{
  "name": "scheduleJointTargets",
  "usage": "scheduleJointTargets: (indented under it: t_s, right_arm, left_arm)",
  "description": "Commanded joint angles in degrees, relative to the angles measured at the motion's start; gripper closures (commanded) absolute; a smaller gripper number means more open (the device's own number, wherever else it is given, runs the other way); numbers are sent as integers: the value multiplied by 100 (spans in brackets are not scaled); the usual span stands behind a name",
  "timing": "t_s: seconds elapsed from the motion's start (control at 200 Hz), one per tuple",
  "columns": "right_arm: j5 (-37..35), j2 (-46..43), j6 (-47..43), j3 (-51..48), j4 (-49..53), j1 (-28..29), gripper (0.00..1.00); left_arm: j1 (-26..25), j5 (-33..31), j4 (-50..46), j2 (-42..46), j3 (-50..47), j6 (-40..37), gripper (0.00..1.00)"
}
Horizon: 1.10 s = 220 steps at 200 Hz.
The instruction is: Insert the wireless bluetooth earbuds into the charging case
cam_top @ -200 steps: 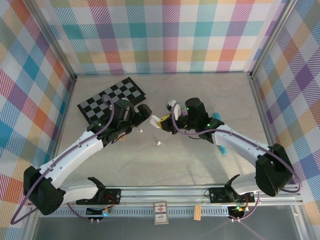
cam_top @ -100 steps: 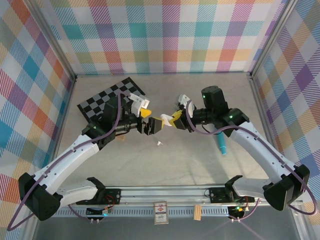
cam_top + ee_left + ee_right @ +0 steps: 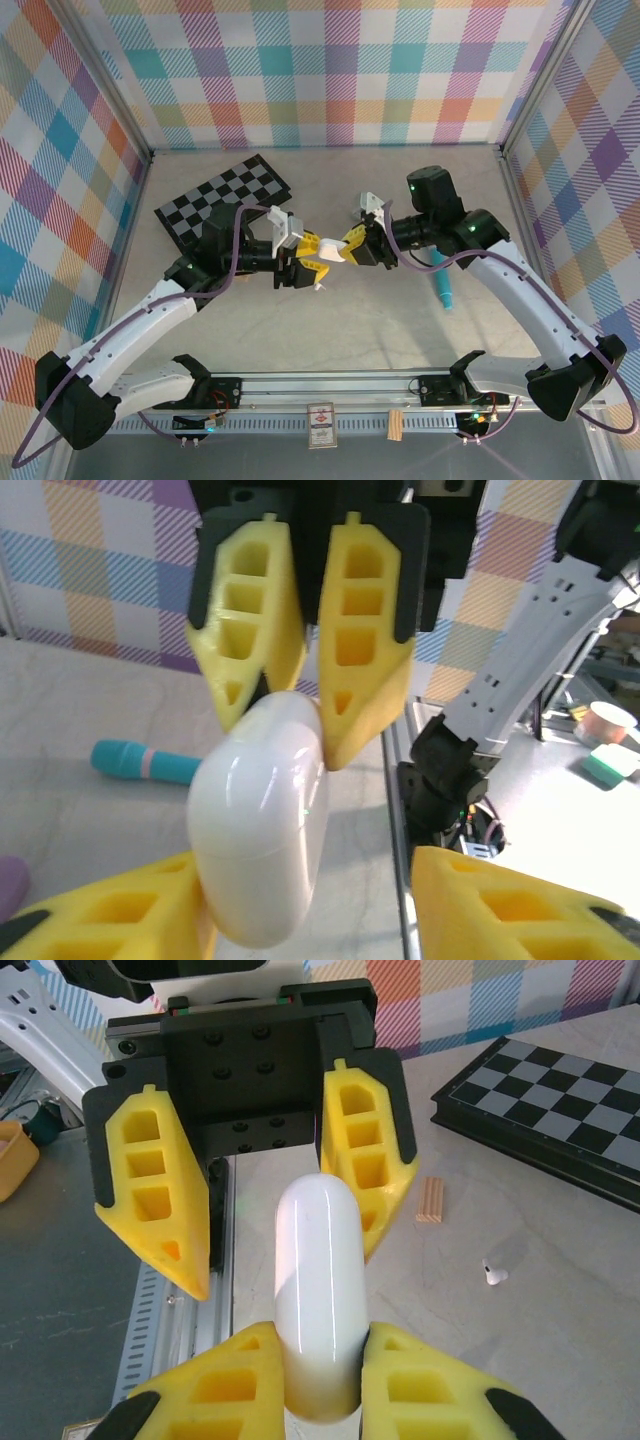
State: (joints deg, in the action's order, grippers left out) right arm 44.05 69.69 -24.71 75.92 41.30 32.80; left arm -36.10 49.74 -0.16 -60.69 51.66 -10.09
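Right gripper has its yellow plastic fingers, ribbed with hollow cells, pinched tight on one end of the charging case. The case is a smooth, glossy white pebble with rounded ends, held up off the table. Left gripper faces it from the opposite side, its wedge-shaped yellow fingers straddling the case's free end. They stand wider than the case, one finger close against it and the other with a clear gap, so they have no grip on it. Past the case, down on the matte, speckled grey table, lies a tiny white earbud with a short stem, apart from the case and outside it. A slim teal pen with a pale band lies flat farther from the case. Farthest from it sits a flat chessboard of black and grey squares.
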Motion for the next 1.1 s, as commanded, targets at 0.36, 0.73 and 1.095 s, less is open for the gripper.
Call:
scheduleJointTargets:
  t_s: [0.36, 0.73, 1.095]
  right_arm:
    - [440, 297, -220, 371, 185, -19, 91]
    - [278, 313, -211, 350, 127, -14, 89]
    - [-1089, 180, 689, 248, -612, -21, 39]
  left_arm:
    - [-117, 391, 391, -181, 63, -40, 78]
    - [-126, 323, 542, -378, 145, 242, 97]
    - [-161, 308, 1815, -334, -498, 254, 93]
